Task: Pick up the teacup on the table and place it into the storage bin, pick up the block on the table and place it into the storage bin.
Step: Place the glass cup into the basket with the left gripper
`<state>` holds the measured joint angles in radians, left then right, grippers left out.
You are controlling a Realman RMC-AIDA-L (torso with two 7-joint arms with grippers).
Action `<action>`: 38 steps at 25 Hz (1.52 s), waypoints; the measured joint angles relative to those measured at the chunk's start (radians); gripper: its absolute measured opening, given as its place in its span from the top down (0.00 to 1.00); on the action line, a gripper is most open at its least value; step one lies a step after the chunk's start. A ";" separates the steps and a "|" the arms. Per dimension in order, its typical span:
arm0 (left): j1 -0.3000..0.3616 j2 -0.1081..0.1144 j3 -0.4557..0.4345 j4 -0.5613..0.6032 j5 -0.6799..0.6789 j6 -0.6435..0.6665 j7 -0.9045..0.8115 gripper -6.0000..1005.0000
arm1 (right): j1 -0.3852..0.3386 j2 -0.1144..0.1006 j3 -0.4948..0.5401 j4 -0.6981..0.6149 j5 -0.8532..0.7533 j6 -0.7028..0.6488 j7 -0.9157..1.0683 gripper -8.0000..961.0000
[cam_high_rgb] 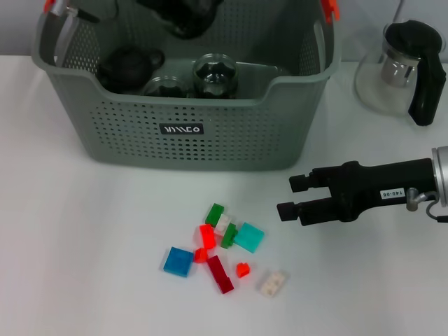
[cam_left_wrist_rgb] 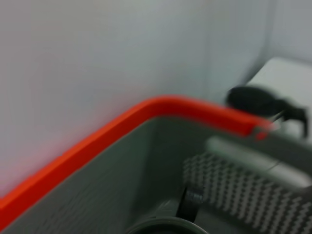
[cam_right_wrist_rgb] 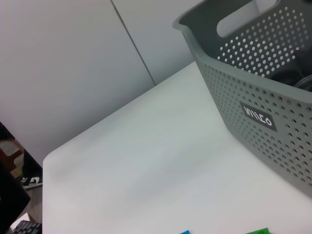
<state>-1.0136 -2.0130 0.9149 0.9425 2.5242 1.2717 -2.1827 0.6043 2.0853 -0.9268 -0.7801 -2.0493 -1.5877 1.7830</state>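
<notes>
- Where the head view looks down on the white table [cam_high_rgb: 84, 245], the right gripper [cam_high_rgb: 292, 197] reaches in from the right, fingers [cam_high_rgb: 302, 182] spread with an empty gap between them, touching nothing.
- Just beyond the fingertips and slightly lower lies a loose cluster of blocks [cam_high_rgb: 224, 245]; nearest the fingers is a teal block [cam_high_rgb: 249, 237], then a green block [cam_high_rgb: 229, 236], a second green block [cam_high_rgb: 214, 213], an orange-red block [cam_high_rgb: 207, 236], a dark red block [cam_high_rgb: 220, 274], a small red block [cam_high_rgb: 243, 269], a white block [cam_high_rgb: 271, 283] and, farthest from the fingers, a blue block [cam_high_rgb: 178, 261].
- Beyond the fingers stands the storage bin [cam_high_rgb: 189, 133] — grey-green, perforated, with a black label [cam_high_rgb: 181, 129] on its near wall and orange-red clips [cam_high_rgb: 330, 8] at the rim.
- Inside the bin sit a dark teapot [cam_high_rgb: 129, 66] and two glass vessels [cam_high_rgb: 214, 75]; which of them is the teacup cannot be told.
- A dark shape over the bin's far edge appears to be the left gripper [cam_high_rgb: 183, 17]; whether its fingers are spread or closed cannot be told.
- Behind the right arm, outside the bin, stands a glass pitcher [cam_high_rgb: 402, 66] with a black handle.
- Left wrist view: blurred; an orange-red rim strip [cam_left_wrist_rgb: 122, 126] of the bin, the perforated inner wall [cam_left_wrist_rgb: 234, 195] and a dark object [cam_left_wrist_rgb: 263, 102] past the rim. No fingers visible.
- Right wrist view: the bin's outer wall [cam_right_wrist_rgb: 253, 92] with handle slot [cam_right_wrist_rgb: 239, 19] and label [cam_right_wrist_rgb: 258, 117], bare table [cam_right_wrist_rgb: 146, 165] — and corners of a blue block [cam_right_wrist_rgb: 184, 232] and a green block [cam_right_wrist_rgb: 257, 231] at the frame edge. No fingers visible.
</notes>
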 joint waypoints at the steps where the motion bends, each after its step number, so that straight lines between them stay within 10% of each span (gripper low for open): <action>1: -0.011 0.001 0.007 -0.023 0.016 -0.019 -0.010 0.95 | 0.000 0.000 0.000 0.000 0.000 0.000 0.000 0.14; 15: -0.071 -0.068 0.120 -0.193 0.191 -0.257 -0.083 0.95 | 0.000 0.001 -0.001 0.004 0.000 -0.001 -0.013 0.14; 38: -0.044 -0.079 0.129 -0.169 0.228 -0.248 -0.095 0.92 | -0.001 0.002 -0.001 0.012 0.000 -0.003 -0.016 0.14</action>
<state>-1.0577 -2.0923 1.0436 0.7732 2.7518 1.0233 -2.2772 0.6028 2.0878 -0.9281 -0.7685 -2.0493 -1.5908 1.7671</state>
